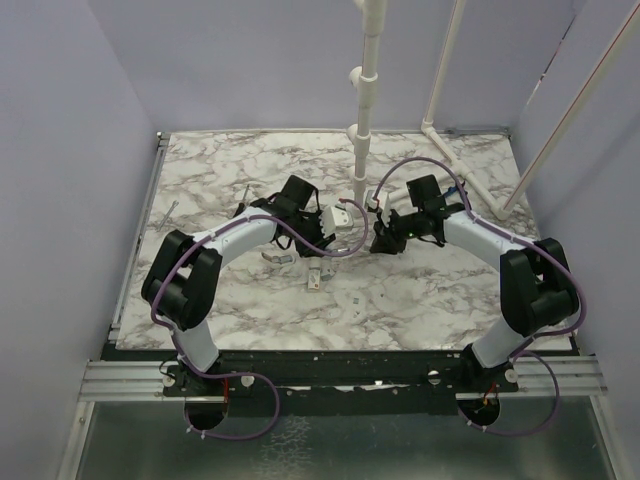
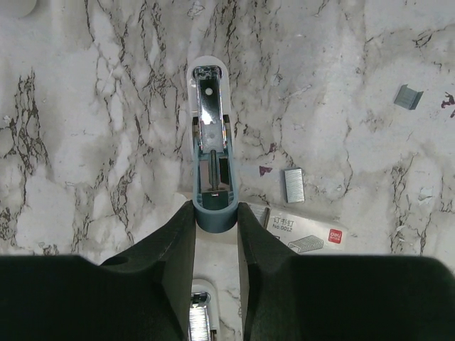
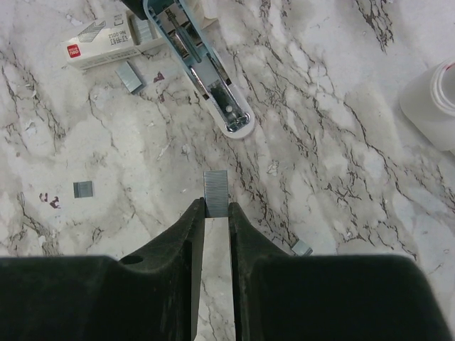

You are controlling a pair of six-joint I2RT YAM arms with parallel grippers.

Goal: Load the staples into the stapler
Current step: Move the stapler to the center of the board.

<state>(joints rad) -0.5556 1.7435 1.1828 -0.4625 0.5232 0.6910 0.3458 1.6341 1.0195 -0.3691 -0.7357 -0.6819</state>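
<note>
Over the middle of the grey-veined marble tabletop (image 1: 420, 290), clamping the white-and-teal mini stapler (image 2: 211, 135) by its rounded teal rear end with the black left gripper (image 2: 215, 217), closed tight on both sides of it; presenting it opened out long, with shiny metal insides facing up; cannot tell whether resting on the marble or lifted just clear. Opposite, pinching the short silvery-grey strip of staples (image 3: 215, 193) in the black right gripper (image 3: 215, 212), shut on its long sides, with the far end poking out past the fingertips; aiming at the stapler's white tip, near but not touching. Looks like the approach just ahead of insertion; no strip seated in the teal channel yet, as far as can be judged. Calls next for carrying the staples over the open channel, turning them lengthwise along the track, legs down, then lowering without tilt; calls also for a firm left hold, or risks skewing the stapler. Worth steering clear of the white cardboard staple box with the red logo (image 3: 99, 44), the loose grey staple strips (image 3: 129, 76) beside it, and the white plastic bottle (image 3: 435, 99) at the right edge.
</note>
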